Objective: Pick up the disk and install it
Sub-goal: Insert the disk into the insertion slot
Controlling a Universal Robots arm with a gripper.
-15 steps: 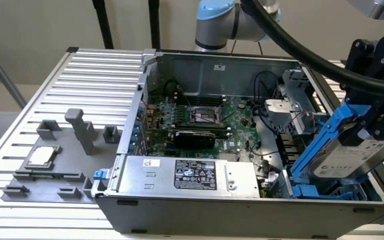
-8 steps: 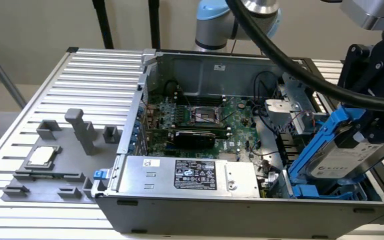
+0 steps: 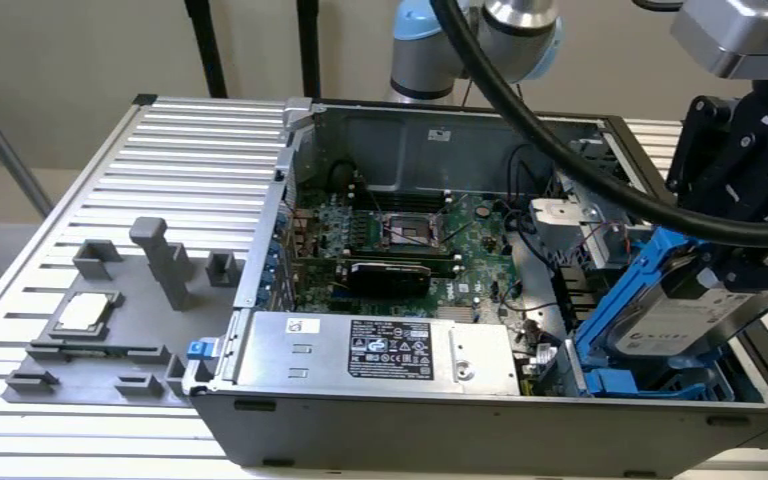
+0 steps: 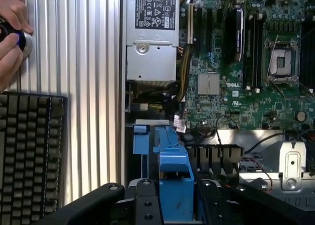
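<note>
- Exterior view: I've got the gripper point(image 3: 747, 268) at the open case's point(image 3: 491, 420) 3 o'clock, clamped tight on the disk point(image 3: 675, 312).
- The disk sits tilted at the case's 4 o'clock, label face up. I can't tell if its low end touches the bay.
- Wrist view: the blue carrier point(image 4: 172, 161) is edge-on, pinched between the fingers point(image 4: 145, 205).
- The wrist view adds a person's hand point(image 4: 11, 38) and a keyboard point(image 4: 29, 151) outside the case.
- The exterior view adds a grey fixture point(image 3: 104, 350) at 9 o'clock.
</note>
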